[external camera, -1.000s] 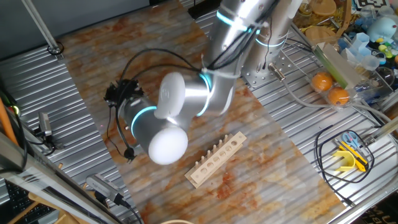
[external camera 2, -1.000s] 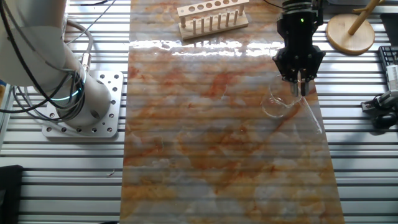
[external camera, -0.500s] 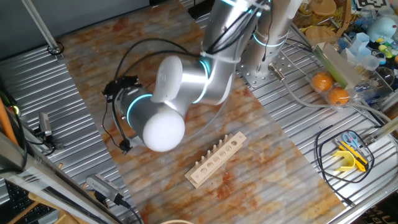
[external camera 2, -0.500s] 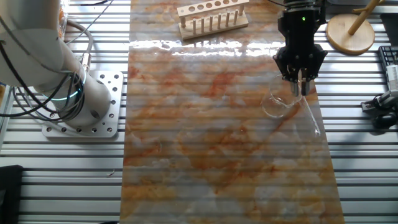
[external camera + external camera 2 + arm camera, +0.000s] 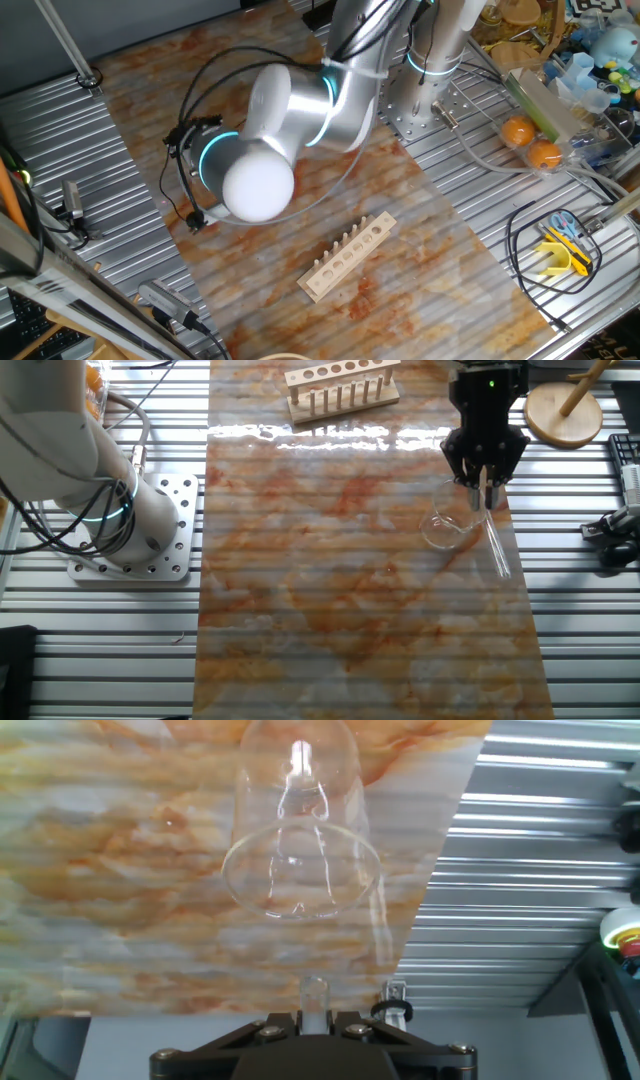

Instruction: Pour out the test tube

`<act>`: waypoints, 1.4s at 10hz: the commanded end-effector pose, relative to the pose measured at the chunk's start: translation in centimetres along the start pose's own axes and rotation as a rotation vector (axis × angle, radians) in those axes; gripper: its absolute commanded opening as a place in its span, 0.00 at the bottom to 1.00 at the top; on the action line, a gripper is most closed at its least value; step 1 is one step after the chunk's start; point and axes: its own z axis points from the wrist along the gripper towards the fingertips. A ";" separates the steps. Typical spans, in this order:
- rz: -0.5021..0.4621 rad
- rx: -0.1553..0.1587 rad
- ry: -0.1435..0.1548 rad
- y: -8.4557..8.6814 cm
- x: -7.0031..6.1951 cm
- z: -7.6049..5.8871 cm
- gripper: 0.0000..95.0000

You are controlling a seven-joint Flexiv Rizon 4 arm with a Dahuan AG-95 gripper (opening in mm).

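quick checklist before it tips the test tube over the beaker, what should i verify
1. Grip: the gripper is shut on the test tube, which hangs from the fingers. Ok.
2. Tube off the table: it slants down over the marbled mat; whether its tip is clear of the mat, cannot tell.
3. Beaker upright and open: the hand view shows its round mouth. Ok.
4. Tube lined up with the beaker: the beaker sits just beside the gripper, not under the tube's lower end. Not ok yet.
5. Liquid in the tube: glass too clear to read. Cannot tell.
6. Wooden rack out of the way: far side of the mat. Ok.
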 end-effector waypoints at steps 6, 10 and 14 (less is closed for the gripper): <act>0.125 -0.018 -0.156 0.4 1.2 -1.7 0.00; 0.191 -0.033 -0.235 0.7 1.7 -2.5 0.00; 0.261 -0.062 -0.356 1.0 2.0 -3.2 0.00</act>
